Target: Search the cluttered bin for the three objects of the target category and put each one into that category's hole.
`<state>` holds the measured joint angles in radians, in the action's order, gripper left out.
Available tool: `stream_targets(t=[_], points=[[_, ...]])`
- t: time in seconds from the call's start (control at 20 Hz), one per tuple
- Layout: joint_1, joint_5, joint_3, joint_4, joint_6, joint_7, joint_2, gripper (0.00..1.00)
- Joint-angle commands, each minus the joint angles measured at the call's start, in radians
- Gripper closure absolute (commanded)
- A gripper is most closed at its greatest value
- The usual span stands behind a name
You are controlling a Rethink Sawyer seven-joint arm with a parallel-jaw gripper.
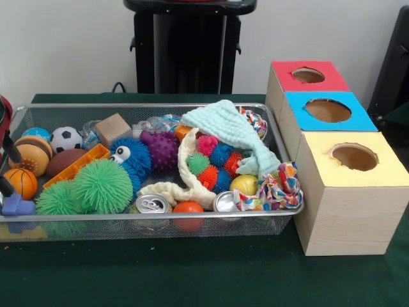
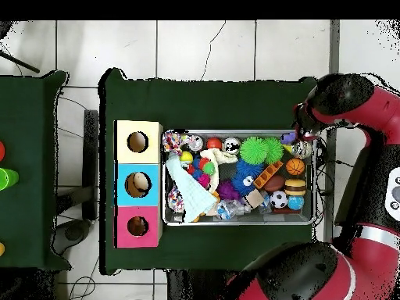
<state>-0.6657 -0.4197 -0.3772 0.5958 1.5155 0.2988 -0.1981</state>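
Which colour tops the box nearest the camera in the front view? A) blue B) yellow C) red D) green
B: the yellow-topped box sits closest to the camera in the front view, with the blue-topped box behind it and the red-topped box farthest back, all in a row beside the wire bin.

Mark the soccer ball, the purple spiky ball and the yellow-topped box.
soccer ball [image 1: 66, 139], front view, its white face.
purple spiky ball [image 1: 160, 149], front view, its middle.
yellow-topped box [image 1: 374, 176], front view, bare top by the hole.
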Motion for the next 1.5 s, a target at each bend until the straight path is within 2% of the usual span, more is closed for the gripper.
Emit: stream_targets(t=[0.05, 0.3, 0.4, 0.55, 0.9, 1.2, 1.5], points=[[-0.023, -0.05, -0.036, 0.172, -0.109, 0.237, -0.001, 0.0], [-0.03, -0.056, -0.043, 0.19, -0.16, 0.222, 0.003, 0.0], [-0.044, -0.045, -0.055, 0.208, -0.199, 0.219, 0.011, 0.0], [-0.063, -0.026, -0.069, 0.24, -0.208, 0.223, 0.011, 0.0], [-0.069, -0.062, -0.064, 0.252, -0.293, 0.233, 0.023, 0.0], [-0.079, -0.066, -0.069, 0.265, -0.328, 0.243, 0.024, 0.0], [-0.075, -0.074, -0.058, 0.31, -0.367, 0.228, 0.002, 0.0]])
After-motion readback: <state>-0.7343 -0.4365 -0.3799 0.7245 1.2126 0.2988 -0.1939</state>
